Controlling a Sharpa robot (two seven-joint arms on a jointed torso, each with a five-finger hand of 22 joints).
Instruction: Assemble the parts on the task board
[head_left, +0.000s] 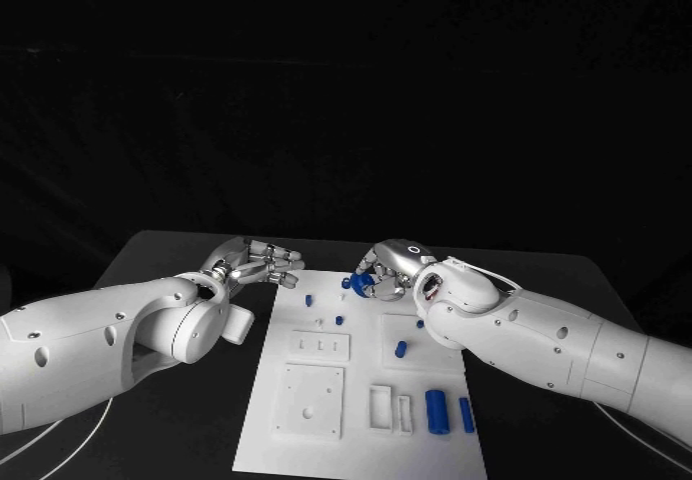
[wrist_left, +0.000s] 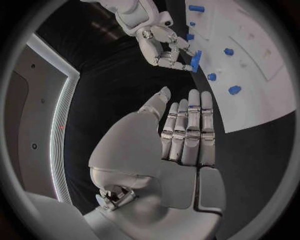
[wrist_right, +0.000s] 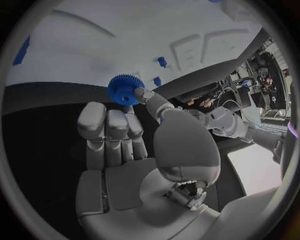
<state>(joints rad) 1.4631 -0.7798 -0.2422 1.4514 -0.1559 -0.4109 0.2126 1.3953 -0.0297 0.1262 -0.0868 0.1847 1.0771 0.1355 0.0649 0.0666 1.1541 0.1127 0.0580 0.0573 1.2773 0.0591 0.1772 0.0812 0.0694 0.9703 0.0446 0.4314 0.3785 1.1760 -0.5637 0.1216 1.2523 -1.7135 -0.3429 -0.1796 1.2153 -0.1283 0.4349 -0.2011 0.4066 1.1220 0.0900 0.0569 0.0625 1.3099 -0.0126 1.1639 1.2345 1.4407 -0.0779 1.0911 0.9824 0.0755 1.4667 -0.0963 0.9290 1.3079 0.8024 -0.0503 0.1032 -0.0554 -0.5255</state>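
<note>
Black table (head_left: 173, 250) carries the white task board (head_left: 361, 440). Over its far edge, the right hand (head_left: 387, 270) pinches a small blue gear (wrist_right: 124, 89), likely light, stiff and best gripped by its toothed rim. The left hand (head_left: 257, 264) hovers empty, fingers straight.

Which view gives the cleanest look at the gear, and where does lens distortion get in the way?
Right wrist view: the blue gear is well lit, teeth visible, held at the right hand's fingers; the board edge bows. Head view: gear small, partly hidden. Left wrist view: left hand sharp, board edge curved.
</note>
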